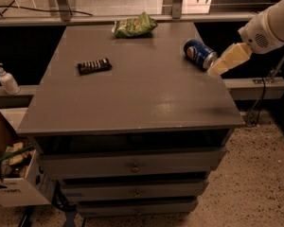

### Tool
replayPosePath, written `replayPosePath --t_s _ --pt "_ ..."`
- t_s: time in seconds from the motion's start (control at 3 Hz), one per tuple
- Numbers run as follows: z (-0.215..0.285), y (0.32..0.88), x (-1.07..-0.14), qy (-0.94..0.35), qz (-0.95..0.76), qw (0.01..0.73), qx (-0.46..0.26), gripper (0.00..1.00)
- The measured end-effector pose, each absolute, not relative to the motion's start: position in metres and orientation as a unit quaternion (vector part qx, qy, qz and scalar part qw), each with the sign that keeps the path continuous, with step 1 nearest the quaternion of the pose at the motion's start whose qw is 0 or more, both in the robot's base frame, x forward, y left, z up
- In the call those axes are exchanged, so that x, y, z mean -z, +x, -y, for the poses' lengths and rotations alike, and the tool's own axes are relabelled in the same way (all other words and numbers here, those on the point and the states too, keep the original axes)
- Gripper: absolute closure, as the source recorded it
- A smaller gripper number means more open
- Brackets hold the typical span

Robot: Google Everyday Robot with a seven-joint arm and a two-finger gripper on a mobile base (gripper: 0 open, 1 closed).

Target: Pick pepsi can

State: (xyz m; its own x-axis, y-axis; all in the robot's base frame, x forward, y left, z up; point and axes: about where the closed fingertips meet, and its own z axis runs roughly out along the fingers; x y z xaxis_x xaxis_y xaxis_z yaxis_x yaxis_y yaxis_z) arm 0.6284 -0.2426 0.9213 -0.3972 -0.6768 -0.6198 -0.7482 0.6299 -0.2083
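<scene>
The pepsi can [199, 53], blue with a round red-white-blue logo, lies on its side near the right edge of the grey table [132, 93]. My gripper [226, 61], pale yellow on a white arm, comes in from the upper right. Its tip is just right of the can, at the table's right edge, very close to the can's silver end.
A green snack bag [135, 26] lies at the table's far edge. A flat black bar [94, 65] lies left of centre. A soap bottle [6, 79] stands on a ledge at the left. A cardboard box [14, 174] sits on the floor at lower left. Drawers are below the tabletop.
</scene>
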Motion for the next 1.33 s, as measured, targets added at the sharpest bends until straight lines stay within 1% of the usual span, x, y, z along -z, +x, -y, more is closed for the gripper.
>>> replayPosePath --t_s 0.67,1.33 --pt "0.214 0.681 -0.904 -0.414 -0.827 0.374 -0.061 0.00" --pt "0.216 0.734 -0.872 -0.388 -0.839 0.378 -0.050 0.00"
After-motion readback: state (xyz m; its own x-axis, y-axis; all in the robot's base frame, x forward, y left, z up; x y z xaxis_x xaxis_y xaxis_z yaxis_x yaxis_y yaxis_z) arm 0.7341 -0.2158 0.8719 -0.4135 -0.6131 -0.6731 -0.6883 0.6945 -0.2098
